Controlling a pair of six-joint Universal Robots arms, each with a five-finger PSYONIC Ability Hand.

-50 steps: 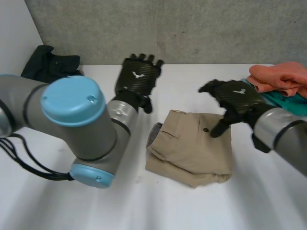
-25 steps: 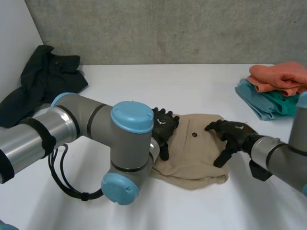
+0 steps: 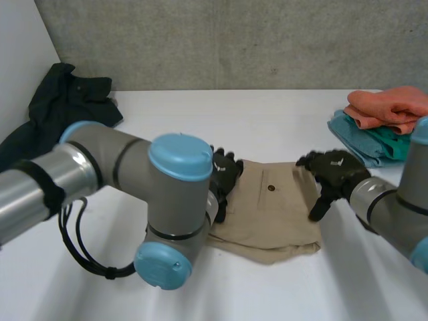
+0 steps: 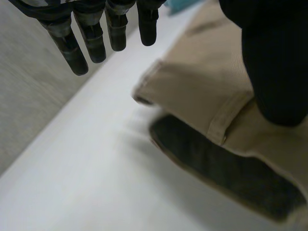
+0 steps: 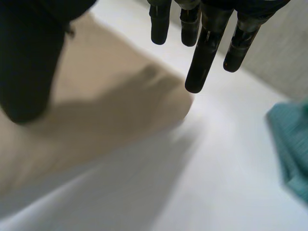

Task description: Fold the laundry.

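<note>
Head view first: what had changed in the last second?

Both hands had come down from above the counter (image 3: 267, 114) onto the folded beige trousers (image 3: 274, 210), which lay in the middle of it. The left hand (image 3: 226, 175) was at their left edge, the right hand (image 3: 334, 170) near their far right corner.

And what did it mean for the folding?

I judged that the hands were placed to press the cloth or to take its edges for one more fold; no new fold was begun yet.

How were the fingers (image 4: 98, 33)?

Straight and spread on both hands, holding nothing. On the left they reached past the edge, over bare counter, and the thumb (image 4: 274, 62) seemed to rest on the cloth. The right hand stood the same way at its corner
</note>
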